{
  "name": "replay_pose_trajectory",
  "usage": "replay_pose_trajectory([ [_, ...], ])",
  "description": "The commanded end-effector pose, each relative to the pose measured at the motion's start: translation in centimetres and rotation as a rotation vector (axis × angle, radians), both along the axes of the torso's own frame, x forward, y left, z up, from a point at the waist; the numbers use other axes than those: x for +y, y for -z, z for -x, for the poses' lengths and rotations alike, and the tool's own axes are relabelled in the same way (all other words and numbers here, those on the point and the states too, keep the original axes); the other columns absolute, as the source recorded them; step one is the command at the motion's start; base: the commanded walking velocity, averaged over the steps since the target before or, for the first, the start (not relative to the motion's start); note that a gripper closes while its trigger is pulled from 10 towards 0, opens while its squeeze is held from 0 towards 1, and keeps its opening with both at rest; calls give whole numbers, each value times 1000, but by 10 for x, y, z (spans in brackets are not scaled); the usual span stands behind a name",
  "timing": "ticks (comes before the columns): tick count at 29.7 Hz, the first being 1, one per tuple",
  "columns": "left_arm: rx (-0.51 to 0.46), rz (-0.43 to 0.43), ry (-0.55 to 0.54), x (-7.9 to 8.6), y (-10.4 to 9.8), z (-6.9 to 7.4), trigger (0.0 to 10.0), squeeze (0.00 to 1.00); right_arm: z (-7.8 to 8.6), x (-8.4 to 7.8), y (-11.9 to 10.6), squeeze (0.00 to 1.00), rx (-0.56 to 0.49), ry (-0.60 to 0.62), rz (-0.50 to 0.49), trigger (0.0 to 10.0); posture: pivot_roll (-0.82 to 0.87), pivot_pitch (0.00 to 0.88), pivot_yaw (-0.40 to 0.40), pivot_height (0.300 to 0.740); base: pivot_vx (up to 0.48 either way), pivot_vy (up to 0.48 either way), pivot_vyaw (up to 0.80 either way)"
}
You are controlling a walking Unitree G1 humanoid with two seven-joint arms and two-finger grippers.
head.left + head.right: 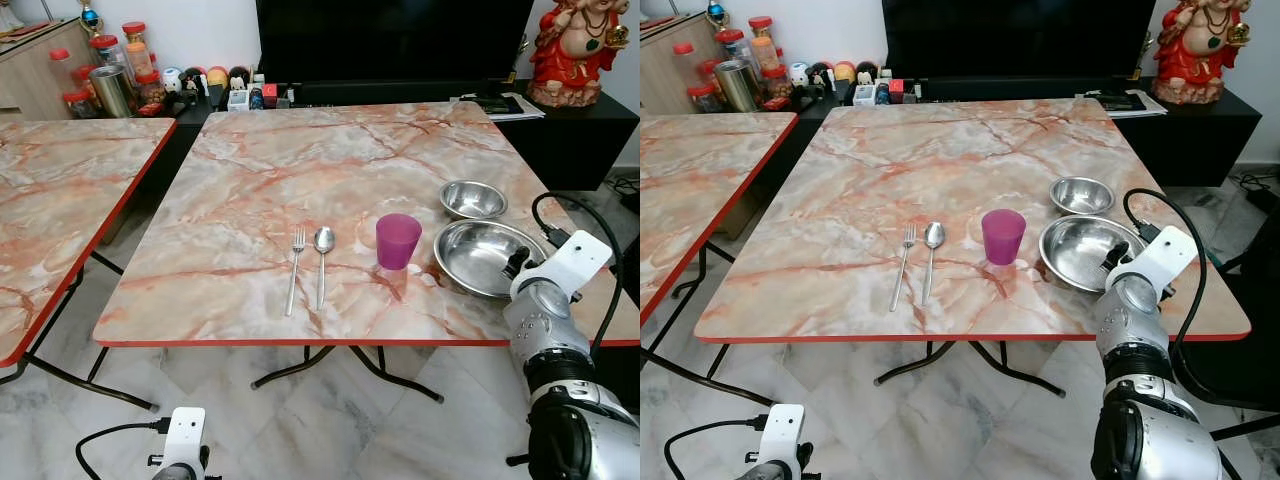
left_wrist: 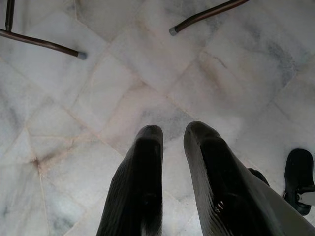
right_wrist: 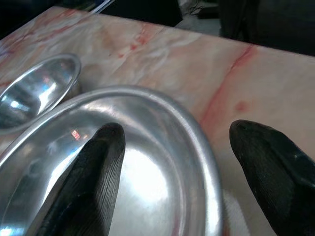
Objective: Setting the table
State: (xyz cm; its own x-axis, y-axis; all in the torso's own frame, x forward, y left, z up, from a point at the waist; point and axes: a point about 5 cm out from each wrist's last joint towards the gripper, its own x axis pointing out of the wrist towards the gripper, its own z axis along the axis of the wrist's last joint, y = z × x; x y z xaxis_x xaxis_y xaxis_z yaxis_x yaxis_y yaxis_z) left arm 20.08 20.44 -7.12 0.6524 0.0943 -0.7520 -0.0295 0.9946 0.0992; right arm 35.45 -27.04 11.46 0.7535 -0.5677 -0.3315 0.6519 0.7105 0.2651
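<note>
A marble-patterned table (image 1: 260, 170) with a red edge took up the middle of the left eye view. Toward its lower centre lay a silver fork (image 1: 295, 268) and, just beside it on the right, a silver spoon (image 1: 322, 262), both lying lengthwise and parallel. Right of the spoon stood a translucent purple cup (image 1: 397, 240), upright. At the right of the frame sat a large steel bowl (image 1: 478, 257), shiny and shallow with a rolled rim, and just above it a small steel bowl (image 1: 473, 199) of the same finish, the two close together.

The right gripper (image 3: 174, 142) was at the large bowl's near rim, fingers spread wide: one finger over the inside of the bowl, the other outside over the tabletop, the rim between them, nothing clamped. The left gripper (image 2: 172, 135) hung low in the lower left, over grey marble floor tiles (image 2: 74, 98), its fingers slightly parted and holding nothing.
</note>
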Motion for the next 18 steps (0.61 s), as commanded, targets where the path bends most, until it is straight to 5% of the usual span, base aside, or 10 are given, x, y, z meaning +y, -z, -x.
replay_pose_trajectory([
  [1, 0, -7, 12, 3, 0, 2, 10000, 0, -2, -1, -5, 0, -22, 26, -10, 10000, -16, 0, 37, 740, 0, 0, 0],
  [18, -15, -15, 31, 1, -3, -5, 10000, 0, -7, 9, 4, 0, -6, 2, -153, 10000, -6, 0, 35, 740, 0, 0, 0],
])
